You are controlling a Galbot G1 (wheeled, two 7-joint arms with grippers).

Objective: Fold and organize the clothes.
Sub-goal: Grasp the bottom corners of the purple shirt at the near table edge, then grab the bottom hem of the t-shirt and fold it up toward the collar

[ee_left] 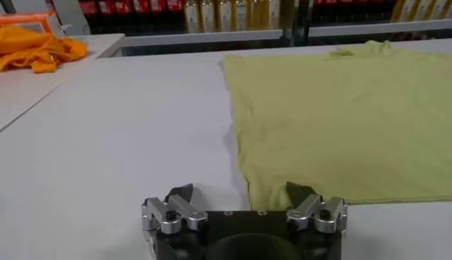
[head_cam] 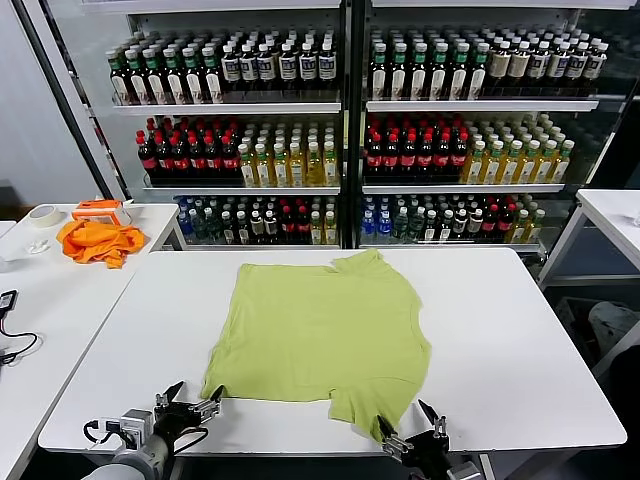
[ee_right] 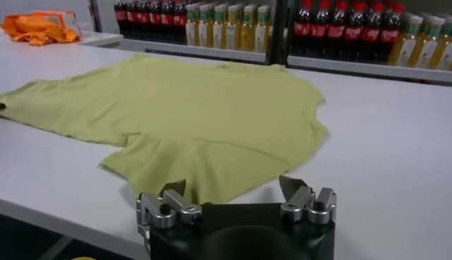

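Observation:
A lime yellow-green T-shirt (head_cam: 320, 330) lies flat on the white table (head_cam: 520, 340), plain side up, no graphic showing. My left gripper (head_cam: 190, 400) is open and empty at the table's front edge, at the shirt's near left corner; in the left wrist view (ee_left: 240, 194) the shirt's corner (ee_left: 339, 113) lies between its fingers. My right gripper (head_cam: 410, 428) is open and empty at the front edge, at the near sleeve; in the right wrist view (ee_right: 229, 187) the sleeve (ee_right: 191, 162) lies just ahead of it.
A bright orange cloth (head_cam: 97, 241) and a tape roll (head_cam: 43, 214) lie on a second white table (head_cam: 60, 300) to the left. Shelves of bottles (head_cam: 340, 130) stand behind. Another table (head_cam: 610, 215) is at the far right.

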